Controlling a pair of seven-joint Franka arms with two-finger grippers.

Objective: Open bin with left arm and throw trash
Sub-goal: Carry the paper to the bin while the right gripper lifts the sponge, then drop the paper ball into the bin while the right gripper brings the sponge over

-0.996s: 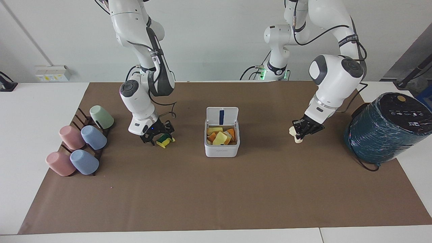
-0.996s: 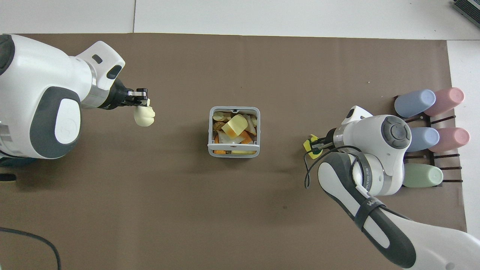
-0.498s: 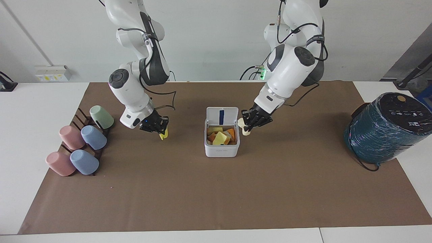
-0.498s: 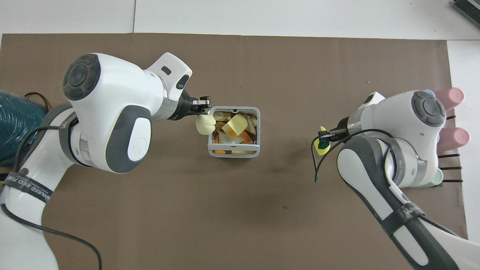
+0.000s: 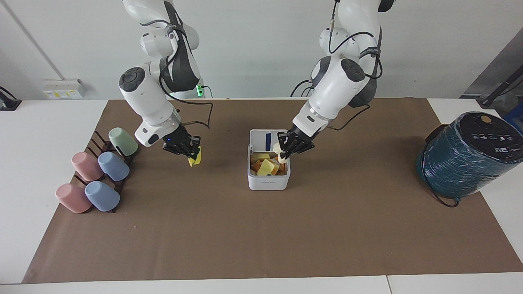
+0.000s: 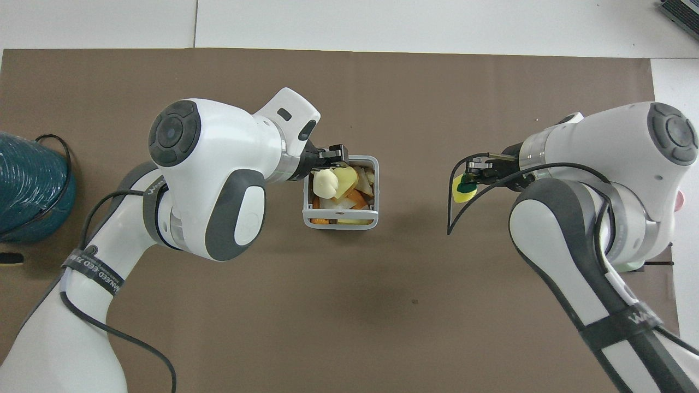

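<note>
The bin (image 5: 268,177) is a small white square box with rounded corners. Its hinged lid (image 5: 268,140) stands upright on the side nearer the robots and shows a blue strip on its inner face. The bin sits on the brown mat (image 5: 261,228) near the middle of the table (image 5: 41,134). It is filled with yellow, orange and cream scraps (image 5: 266,166).

The left end effector (image 5: 291,148) is over the bin's edge toward the left arm's end of the table, opening to release a cream-white lump (image 6: 323,183). The lump hangs above the scraps in the open bin.

The right end effector (image 5: 184,148) is over the bare mat between the bin and the cup rack (image 5: 100,147), clenched on a green-and-yellow sponge bit (image 5: 195,157).

The table is white, and the brown mat covers most of it. Five pastel cups (image 5: 98,173) in green, pink and blue lie on the dark rack at the right arm's end. A large teal wrapped cylinder (image 5: 466,157) with a black top rests at the left arm's end. The room wall (image 5: 253,45) is plain white, with a socket box (image 5: 63,88) mounted low on it.
</note>
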